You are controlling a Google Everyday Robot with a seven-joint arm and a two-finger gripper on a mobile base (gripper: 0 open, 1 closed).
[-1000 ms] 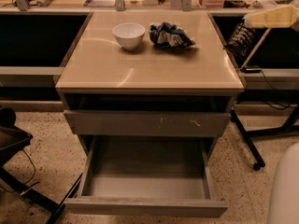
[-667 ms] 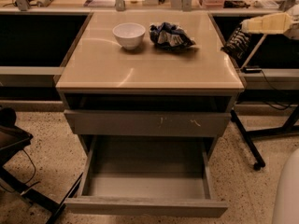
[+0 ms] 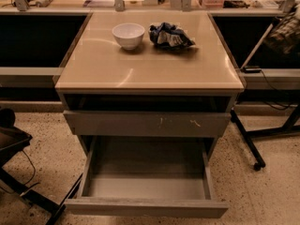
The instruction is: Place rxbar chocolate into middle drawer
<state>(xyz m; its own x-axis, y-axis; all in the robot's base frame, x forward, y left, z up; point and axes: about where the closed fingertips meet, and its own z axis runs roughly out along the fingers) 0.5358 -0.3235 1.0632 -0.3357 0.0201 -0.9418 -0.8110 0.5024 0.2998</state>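
Note:
The middle drawer (image 3: 146, 207) is pulled out at the bottom of the cabinet. Its shallow grey tray is bare and its front panel is plain. My gripper does not show in this view. The rxbar chocolate is a dark blurred shape at the far right edge. It is beyond the table's right side, higher than the tabletop and well above the open drawer. My gripper holds it.
A white bowl (image 3: 128, 34) and a crumpled blue-and-white snack bag (image 3: 169, 35) sit at the back of the beige tabletop (image 3: 150, 69). A shut drawer front with pale scratch marks (image 3: 147, 123) lies above the open drawer. Black stand legs (image 3: 251, 149) are on the floor at right, dark gear (image 3: 11, 144) at left.
The gripper has moved to the right, from beside the table's back right corner to beyond the frame's right edge. The bowl, bag and drawer have not moved.

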